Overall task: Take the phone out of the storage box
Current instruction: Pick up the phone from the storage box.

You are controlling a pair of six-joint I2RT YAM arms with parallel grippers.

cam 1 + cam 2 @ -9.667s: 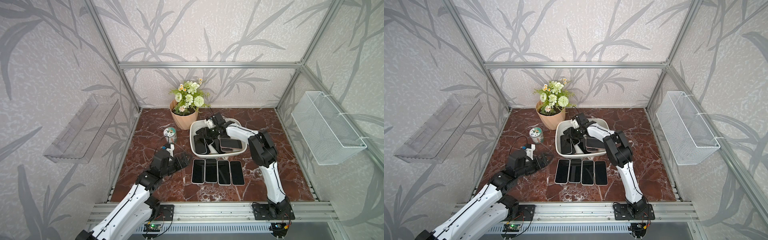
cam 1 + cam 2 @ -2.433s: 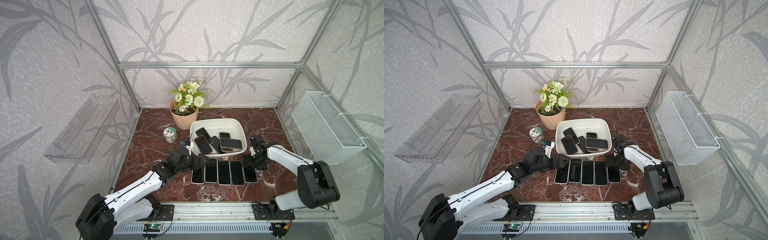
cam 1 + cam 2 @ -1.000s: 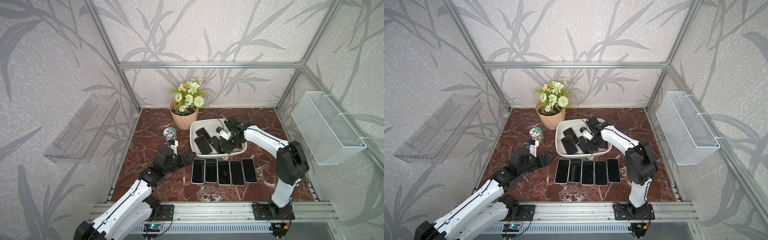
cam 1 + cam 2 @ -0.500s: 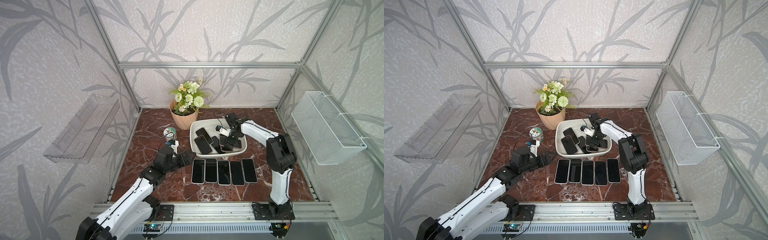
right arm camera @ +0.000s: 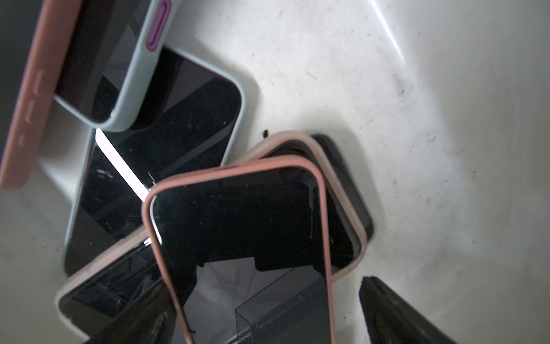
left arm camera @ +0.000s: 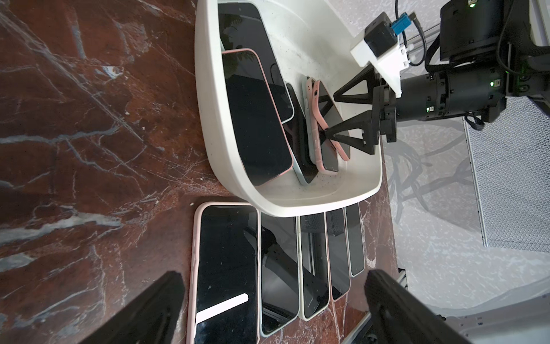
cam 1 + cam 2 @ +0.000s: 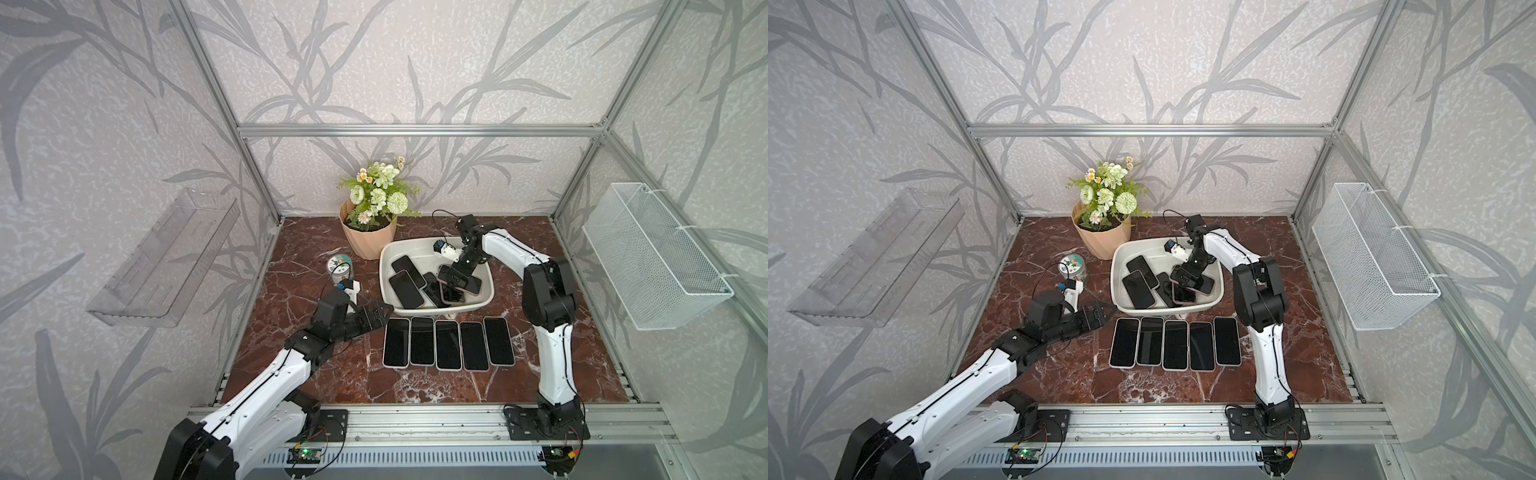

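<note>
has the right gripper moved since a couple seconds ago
Yes: the right gripper went from the row of phones back into the storage box.

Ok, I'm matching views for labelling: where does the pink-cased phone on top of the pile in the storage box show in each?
In a top view: pink-cased phone right of centre, under the right gripper.
In a top view: same phone, just right of centre.
Left wrist: the phone is straddled by the open right gripper.
Right wrist: nearest phone, atop the pile.
Shared landmark: the white storage box around it.
</note>
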